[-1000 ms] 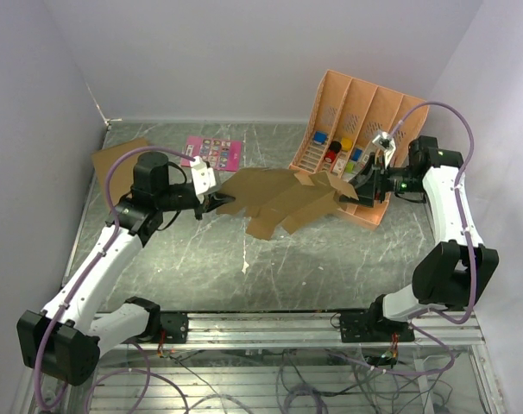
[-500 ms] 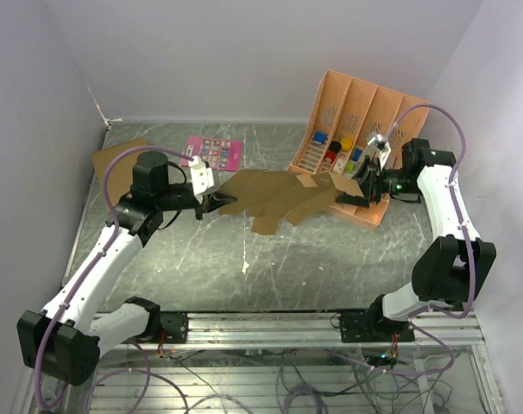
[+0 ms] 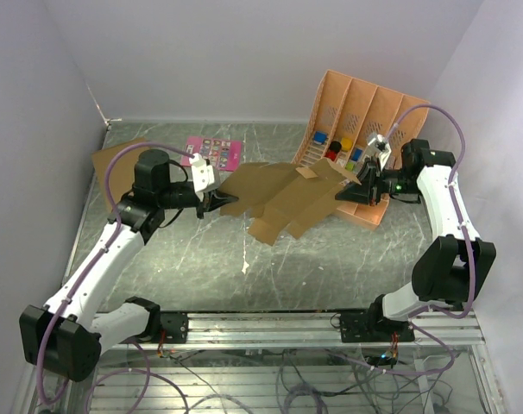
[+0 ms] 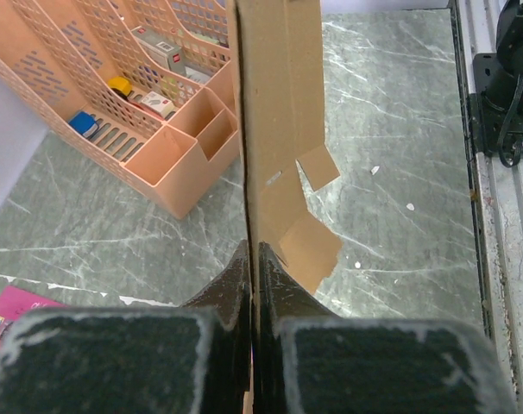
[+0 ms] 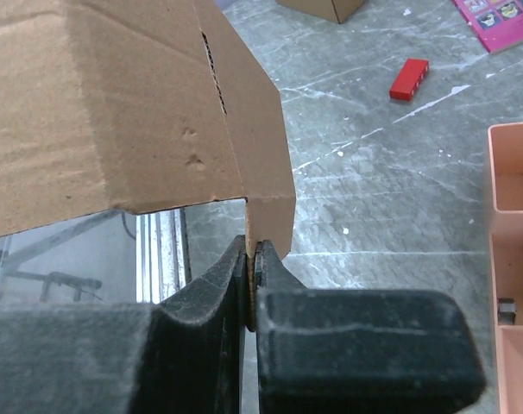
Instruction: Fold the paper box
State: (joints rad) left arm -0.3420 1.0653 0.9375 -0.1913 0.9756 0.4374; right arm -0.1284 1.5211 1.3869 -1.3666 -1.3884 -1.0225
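The paper box is a flat brown cut-out sheet with creased panels and tab flaps, held off the table between both arms. My left gripper is shut on its left edge; the left wrist view shows the sheet edge-on, running away from the clamped jaws. My right gripper is shut on a tab at its right end; the right wrist view shows that tab pinched between the jaws, with the sheet spreading up and left.
An orange slotted desk organiser with small coloured items stands at the back right, close behind my right gripper. A pink card and a larger brown cardboard box lie at the back left. A small red block lies on the table.
The right gripper has closed on the sheet's right end, and the sheet still hangs between the grippers. Both grippers barely moved.
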